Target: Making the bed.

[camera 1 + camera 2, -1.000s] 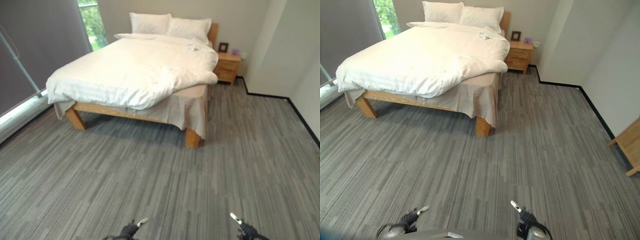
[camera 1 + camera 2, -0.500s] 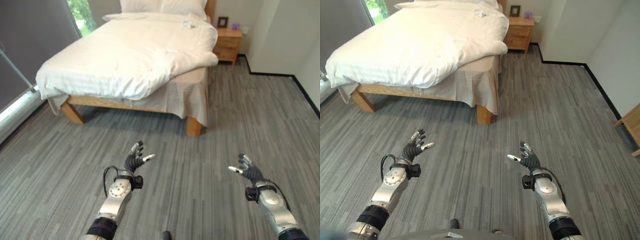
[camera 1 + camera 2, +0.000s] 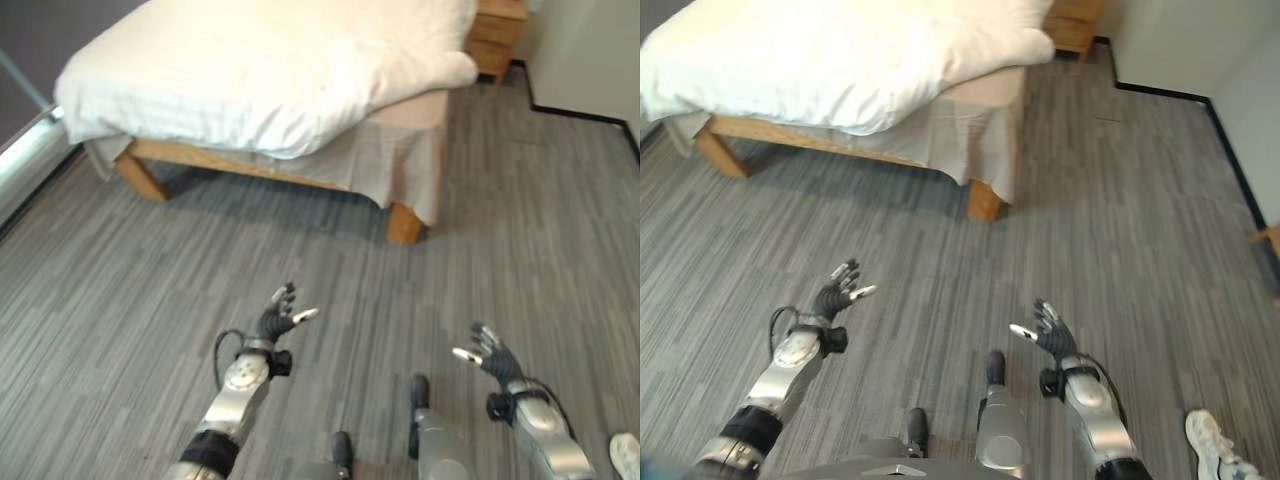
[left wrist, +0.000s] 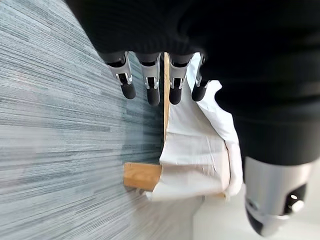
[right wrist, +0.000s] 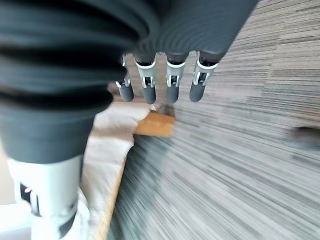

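Both hands' fingers spread, holding nothing.

Head views look down; wrist views share bed.

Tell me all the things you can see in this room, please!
bed: one, light wooden frame and legs, at the far side of the floor.
duvet: one, white, rumpled on top of the bed, hanging over its near edge.
bed skirt: one, pale beige, hanging down at the bed's near right corner.
nightstand: one, light wood, beside the bed at the far right.
floor: grey striped carpet, everywhere.
shoe: one, white, a person's, at the near right.
left robot hand: silver and dark, open, raised over the floor.
right robot hand: silver and dark, open, raised over the floor.
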